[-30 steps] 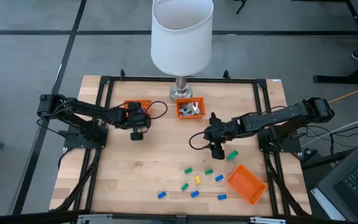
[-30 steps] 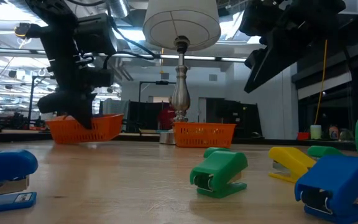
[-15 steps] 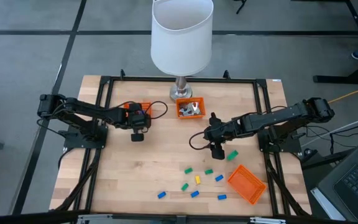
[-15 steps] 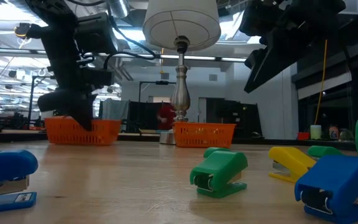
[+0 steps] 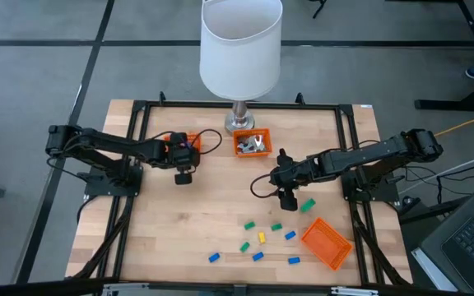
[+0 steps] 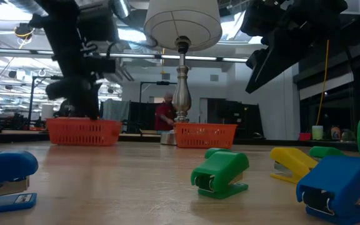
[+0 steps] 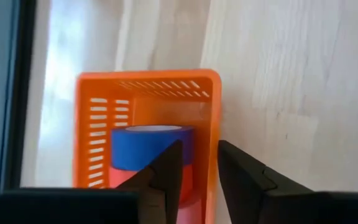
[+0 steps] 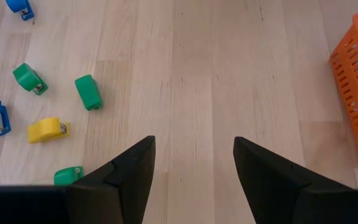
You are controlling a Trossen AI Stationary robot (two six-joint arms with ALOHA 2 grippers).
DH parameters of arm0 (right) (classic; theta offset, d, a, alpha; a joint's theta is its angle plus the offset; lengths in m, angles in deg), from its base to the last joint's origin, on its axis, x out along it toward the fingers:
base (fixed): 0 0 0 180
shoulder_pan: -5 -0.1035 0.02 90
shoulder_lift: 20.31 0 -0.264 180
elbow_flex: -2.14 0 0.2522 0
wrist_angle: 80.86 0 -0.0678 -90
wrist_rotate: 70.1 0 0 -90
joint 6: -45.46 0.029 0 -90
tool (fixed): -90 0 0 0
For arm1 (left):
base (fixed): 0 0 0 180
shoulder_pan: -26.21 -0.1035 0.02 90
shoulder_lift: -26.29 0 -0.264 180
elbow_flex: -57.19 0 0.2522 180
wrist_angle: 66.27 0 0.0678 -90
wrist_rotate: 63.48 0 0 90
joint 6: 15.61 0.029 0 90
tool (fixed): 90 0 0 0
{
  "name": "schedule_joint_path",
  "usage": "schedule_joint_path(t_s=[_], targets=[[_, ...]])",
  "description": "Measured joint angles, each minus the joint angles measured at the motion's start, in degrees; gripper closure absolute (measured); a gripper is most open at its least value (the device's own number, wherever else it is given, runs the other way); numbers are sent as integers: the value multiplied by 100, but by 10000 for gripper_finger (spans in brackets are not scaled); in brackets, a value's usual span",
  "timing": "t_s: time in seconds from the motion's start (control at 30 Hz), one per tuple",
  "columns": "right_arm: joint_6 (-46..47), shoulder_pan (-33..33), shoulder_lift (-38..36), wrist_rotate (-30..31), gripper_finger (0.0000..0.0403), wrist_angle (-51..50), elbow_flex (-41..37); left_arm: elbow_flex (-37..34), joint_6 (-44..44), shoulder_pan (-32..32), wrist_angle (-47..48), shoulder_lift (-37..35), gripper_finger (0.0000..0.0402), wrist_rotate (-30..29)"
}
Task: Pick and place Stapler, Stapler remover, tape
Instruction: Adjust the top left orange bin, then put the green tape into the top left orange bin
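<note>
An orange basket (image 7: 148, 124) stands level at the table's far left and holds the tape: a blue roll (image 7: 151, 146) lying on a red roll (image 7: 124, 182). My left gripper (image 7: 201, 171) hovers open just over this basket, one finger above its inside and one outside its side wall (image 7: 212, 134); I see no touch. In the low view it hangs at the basket's rim (image 6: 83, 111). Small blue, green and yellow staplers (image 5: 262, 238) lie scattered near the front. My right gripper (image 8: 194, 171) stands open above bare wood mid-table (image 5: 286, 197), right of centre.
A lamp (image 5: 241, 49) stands at the far middle, its base beside a second orange basket (image 5: 252, 144) holding silvery pieces. A third orange basket (image 5: 327, 242) sits askew at the near right. A green stapler (image 6: 220, 175) and blue ones (image 6: 5, 178) lie close to the front edge.
The far-left basket, tilted a second ago with one side raised, has settled level on the table. My left gripper has then risen straight up above its rim. My right gripper has kept still.
</note>
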Motion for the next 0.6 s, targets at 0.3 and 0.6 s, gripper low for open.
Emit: schedule_joint_path(t_s=[0.3,0.6], targets=[[-42,0,0,-103,183,-282,0,544,-616,475,451,-359,305,-19],[-169,-245,2,-411,183,-2102,434,752,-1409,1232,-22,-678,308,-433]])
